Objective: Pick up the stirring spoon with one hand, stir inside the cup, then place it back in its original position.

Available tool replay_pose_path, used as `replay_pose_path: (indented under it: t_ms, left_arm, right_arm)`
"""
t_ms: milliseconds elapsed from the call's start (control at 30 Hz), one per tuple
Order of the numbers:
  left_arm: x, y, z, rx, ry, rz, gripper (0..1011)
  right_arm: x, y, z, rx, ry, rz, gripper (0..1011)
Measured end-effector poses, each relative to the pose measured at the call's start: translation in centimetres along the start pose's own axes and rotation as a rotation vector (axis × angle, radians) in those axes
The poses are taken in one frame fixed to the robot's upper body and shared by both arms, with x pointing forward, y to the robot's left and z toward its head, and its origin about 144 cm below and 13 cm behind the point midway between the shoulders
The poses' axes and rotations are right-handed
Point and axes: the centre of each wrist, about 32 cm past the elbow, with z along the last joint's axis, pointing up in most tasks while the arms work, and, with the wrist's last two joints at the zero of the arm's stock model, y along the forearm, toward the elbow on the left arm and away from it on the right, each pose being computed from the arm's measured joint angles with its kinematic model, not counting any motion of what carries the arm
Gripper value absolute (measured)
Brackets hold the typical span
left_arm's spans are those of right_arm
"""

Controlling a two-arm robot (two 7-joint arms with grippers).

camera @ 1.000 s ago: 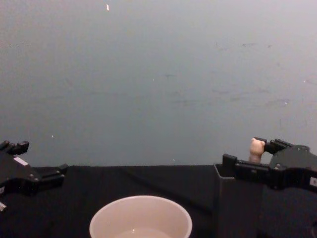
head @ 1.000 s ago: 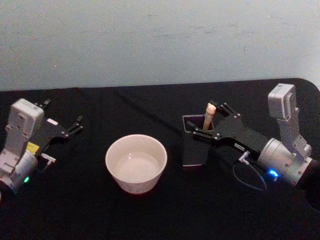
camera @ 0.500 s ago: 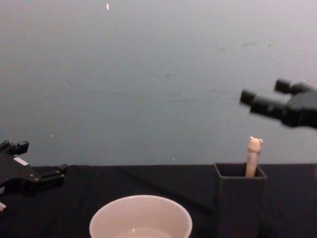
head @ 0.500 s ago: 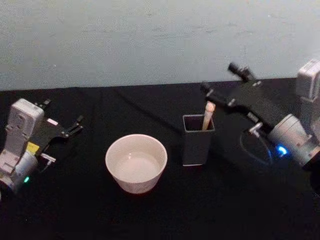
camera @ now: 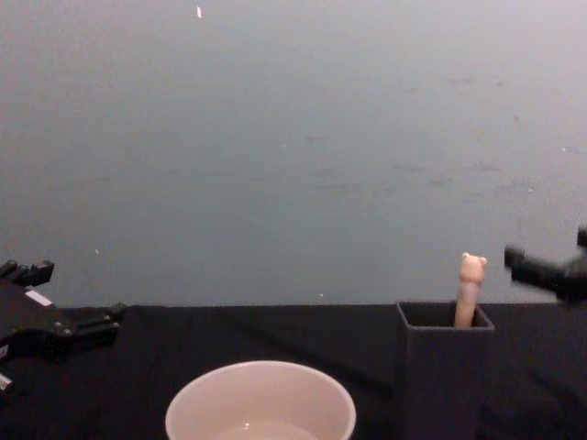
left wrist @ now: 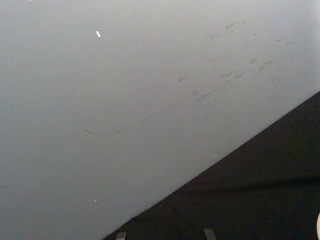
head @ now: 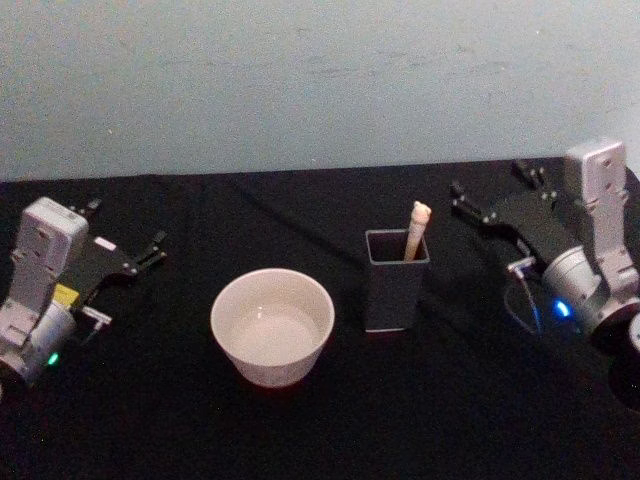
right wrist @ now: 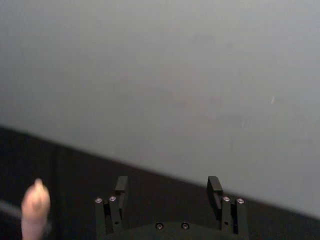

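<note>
1. We found the stirring spoon (head: pixel 416 229) standing in the dark grey holder (head: pixel 394 280), its handle leaning slightly and its bear-head top poking above the holder's rim at the corner nearest the right arm.
2. The cup (head: pixel 272 326) sat just beside the holder, on the side toward the left arm, apart from it and with nothing in it that we could make out.
3. The right gripper (head: pixel 490 195) hung near the holder on its outer side, with its fingers spread wide and nothing between them. In the right wrist view the spoon's top (right wrist: pixel 35 204) lay off to one side of the open fingers (right wrist: pixel 120 186), not between them.
4. The left gripper (head: pixel 125 254) rested well apart, beyond the cup, and it too was spread and empty.
5. We judged the right arm the nearer one. The spoon's long axis ran close to upright, so any grasp would need the fingers brought sideways back to the handle above the rim.
</note>
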Motion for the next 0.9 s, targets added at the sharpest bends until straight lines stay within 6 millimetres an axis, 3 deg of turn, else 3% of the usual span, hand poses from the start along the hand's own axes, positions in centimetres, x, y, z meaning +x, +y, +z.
replay_pose_path:
  t_ms: [133,367,900]
  left_arm:
    - [0.0,0.0,0.0,0.000,0.000,0.000,1001]
    - [0.0,0.0,0.0,0.000,0.000,0.000,1002]
    - [0.0,0.0,0.0,0.000,0.000,0.000,1001]
  right_arm:
    - [-0.6,-0.2,-1.6,-0.090,-0.020,0.017,1002]
    - [-1.0,-0.4,-2.8,-0.152,-0.033,0.043,1002]
    - [-1.0,-0.4,-2.7,-0.144,-0.030,0.047,1000]
